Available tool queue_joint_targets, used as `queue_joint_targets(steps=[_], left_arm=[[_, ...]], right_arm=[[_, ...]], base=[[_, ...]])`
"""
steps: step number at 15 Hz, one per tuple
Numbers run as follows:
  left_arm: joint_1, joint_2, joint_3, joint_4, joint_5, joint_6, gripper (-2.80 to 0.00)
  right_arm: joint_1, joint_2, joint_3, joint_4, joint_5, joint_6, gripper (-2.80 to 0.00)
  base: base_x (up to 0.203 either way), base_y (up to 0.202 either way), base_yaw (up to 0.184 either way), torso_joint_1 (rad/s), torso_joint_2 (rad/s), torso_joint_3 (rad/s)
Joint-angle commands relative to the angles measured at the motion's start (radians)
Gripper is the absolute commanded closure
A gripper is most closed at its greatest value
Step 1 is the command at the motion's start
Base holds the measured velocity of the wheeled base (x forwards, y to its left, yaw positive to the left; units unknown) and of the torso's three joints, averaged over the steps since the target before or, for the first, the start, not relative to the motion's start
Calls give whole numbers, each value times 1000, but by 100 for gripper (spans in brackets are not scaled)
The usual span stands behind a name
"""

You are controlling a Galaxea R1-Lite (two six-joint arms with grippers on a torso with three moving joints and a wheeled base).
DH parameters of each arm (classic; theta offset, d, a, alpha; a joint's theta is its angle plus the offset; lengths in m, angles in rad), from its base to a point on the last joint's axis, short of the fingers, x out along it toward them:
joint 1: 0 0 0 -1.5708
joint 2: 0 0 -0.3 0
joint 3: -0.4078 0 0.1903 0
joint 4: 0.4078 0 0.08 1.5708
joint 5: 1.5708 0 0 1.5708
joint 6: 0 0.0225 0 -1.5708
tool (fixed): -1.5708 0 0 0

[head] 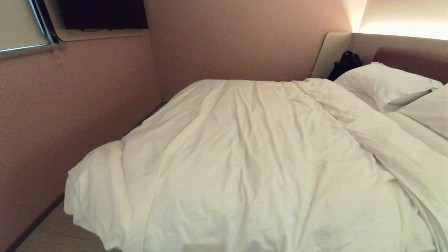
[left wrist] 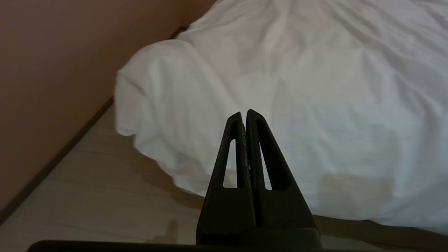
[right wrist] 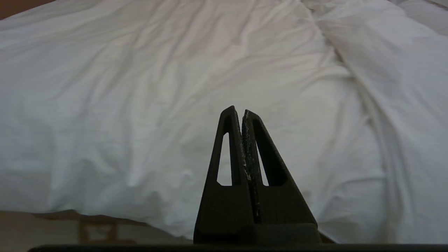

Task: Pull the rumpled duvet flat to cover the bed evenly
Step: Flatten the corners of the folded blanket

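White duvet [head: 245, 157] lies creased over the bed [head: 402, 47], bunched ahead of both tools. Left tool [left wrist: 244, 112] and right tool [right wrist: 238, 111] pinched together, empty, hanging off its near edge.

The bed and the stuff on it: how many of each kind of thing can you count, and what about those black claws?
Duvet: 1
Pillows: 2, one by the headboard, one at the picture's edge
Black bag: 1
Bed: 1
Claws: 2, the left claw and the right claw, both shut and holding nothing
Total: 7
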Motion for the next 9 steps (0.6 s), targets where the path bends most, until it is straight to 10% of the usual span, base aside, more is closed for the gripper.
queue_joint_targets(steps=[1,9], left_arm=[[0,0,0,0,0,0,0],[0,0,0,0,2,-3,0]], right_arm=[[0,0,0,0,0,-1,0],[0,0,0,0,0,-1,0]], base=[[0,194,0,1,7,3],[0,193,0,3,5,0]])
